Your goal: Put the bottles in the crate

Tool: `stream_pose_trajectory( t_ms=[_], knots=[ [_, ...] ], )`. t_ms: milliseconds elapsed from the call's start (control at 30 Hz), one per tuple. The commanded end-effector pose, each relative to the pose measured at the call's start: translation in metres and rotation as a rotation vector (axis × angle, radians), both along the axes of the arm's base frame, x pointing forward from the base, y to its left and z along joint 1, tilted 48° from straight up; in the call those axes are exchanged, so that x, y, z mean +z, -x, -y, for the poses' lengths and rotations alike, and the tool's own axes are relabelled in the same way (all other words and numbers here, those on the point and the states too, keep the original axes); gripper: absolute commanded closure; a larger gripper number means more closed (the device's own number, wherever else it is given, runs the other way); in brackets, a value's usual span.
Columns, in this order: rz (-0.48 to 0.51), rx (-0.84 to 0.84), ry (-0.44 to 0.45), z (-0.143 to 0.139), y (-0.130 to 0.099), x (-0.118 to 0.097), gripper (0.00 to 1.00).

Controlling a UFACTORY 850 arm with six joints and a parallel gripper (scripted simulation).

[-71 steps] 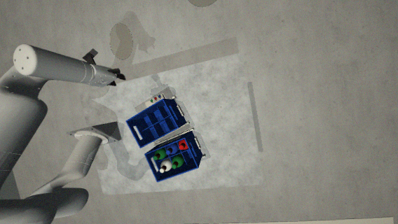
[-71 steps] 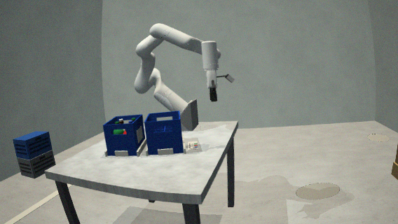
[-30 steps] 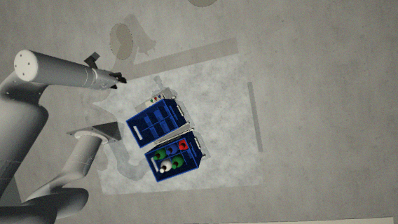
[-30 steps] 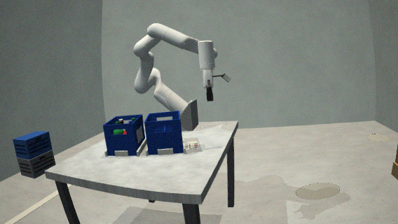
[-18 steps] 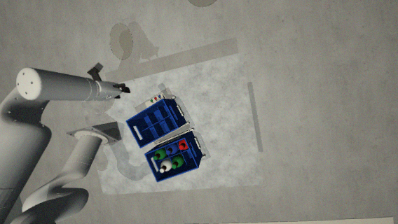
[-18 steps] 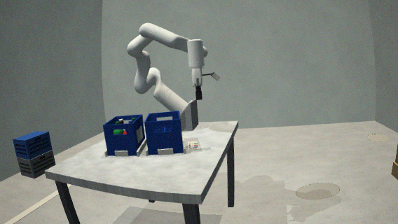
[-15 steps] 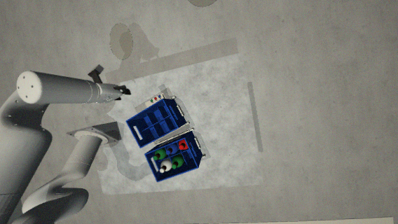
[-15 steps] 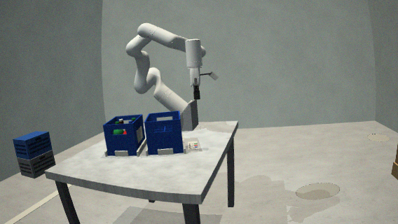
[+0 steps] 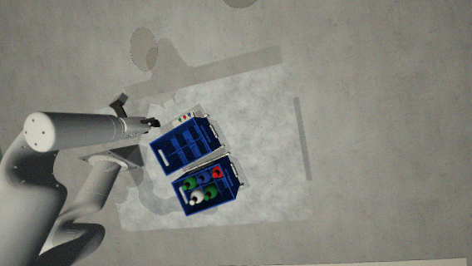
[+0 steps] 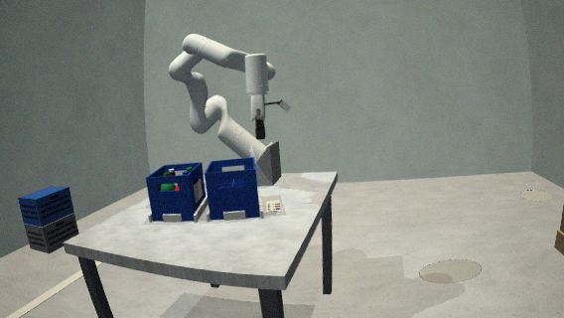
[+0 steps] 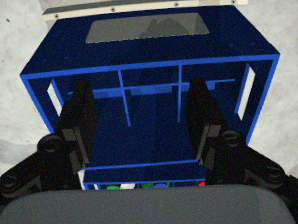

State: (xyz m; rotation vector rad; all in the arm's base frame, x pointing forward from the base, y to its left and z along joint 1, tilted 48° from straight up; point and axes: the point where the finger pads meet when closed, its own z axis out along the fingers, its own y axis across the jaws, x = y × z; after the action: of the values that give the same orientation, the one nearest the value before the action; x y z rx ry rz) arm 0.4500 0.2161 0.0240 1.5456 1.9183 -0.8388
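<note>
2 blue crates stand on a pale grey table.

The end effector has moved down and a little right in the top view, closer to the empty crate. In the exterior view, it and the bent white arm have slid left.
</note>
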Motion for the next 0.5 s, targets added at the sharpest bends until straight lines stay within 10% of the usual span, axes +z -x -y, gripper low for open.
stream_pose_trajectory(
  t_ms=[0, 467],
  knots=[
    [0.001, 0.001, -0.002, 0.002, -0.002, 0.006, 0.35],
    [0.001, 0.001, -0.002, 0.036, -0.02, 0.065, 0.35]
  ],
)
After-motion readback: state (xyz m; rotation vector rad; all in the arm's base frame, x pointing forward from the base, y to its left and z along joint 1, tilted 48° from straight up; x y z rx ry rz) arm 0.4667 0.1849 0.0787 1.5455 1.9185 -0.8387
